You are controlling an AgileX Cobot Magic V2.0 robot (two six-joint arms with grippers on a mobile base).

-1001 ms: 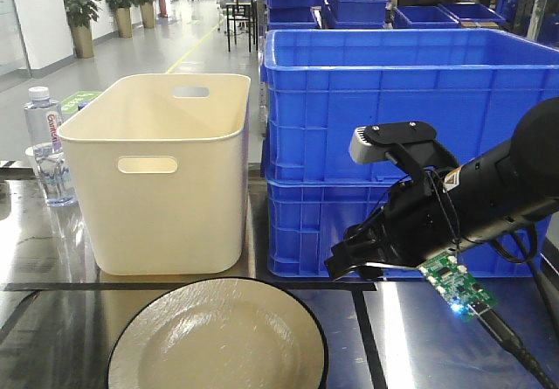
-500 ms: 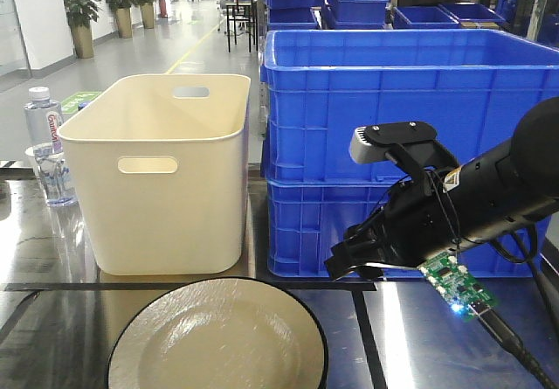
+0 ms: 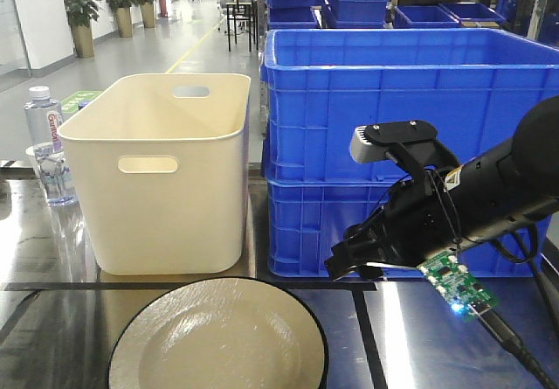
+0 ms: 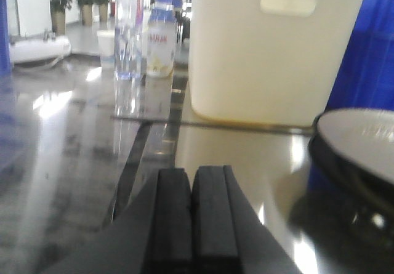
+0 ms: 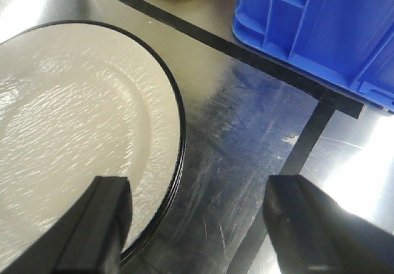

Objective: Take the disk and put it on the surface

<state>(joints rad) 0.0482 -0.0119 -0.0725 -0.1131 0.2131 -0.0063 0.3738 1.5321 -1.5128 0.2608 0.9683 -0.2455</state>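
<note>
- My right pincer (image 5: 194, 225) hangs wide open above the bench, one finger over the plate's right rim, the other over bare bench; holding nothing.
- My left pincer (image 4: 194, 215) is well above the bench, pads pressed together, nothing between them.
- The disk, a cream plate with a thin black rim (image 3: 218, 336), lies flat on the bench at 6 o'clock in the front view, in front of the cream bin (image 3: 162, 175); from my right pincer it sits at 9 to 10 o'clock.
- Handling, my guess: ceramic-looking, stiff, some weight, glazed and slick, would chip or crack if dropped.
- Best hold: pinch the raised rim at its right edge, one finger under the lip, one on top; the flat centre gives no purchase.
- Bench (image 5: 246, 132) is dark, glossy, scratched, crossed by black seams; plate may skid when nudged.
- Blue crates (image 3: 393, 144) stand at 12 to 1 o'clock, near my right arm; keep clear when lifting.
- Water bottle (image 3: 44, 144) at 10 o'clock, well apart.
</note>
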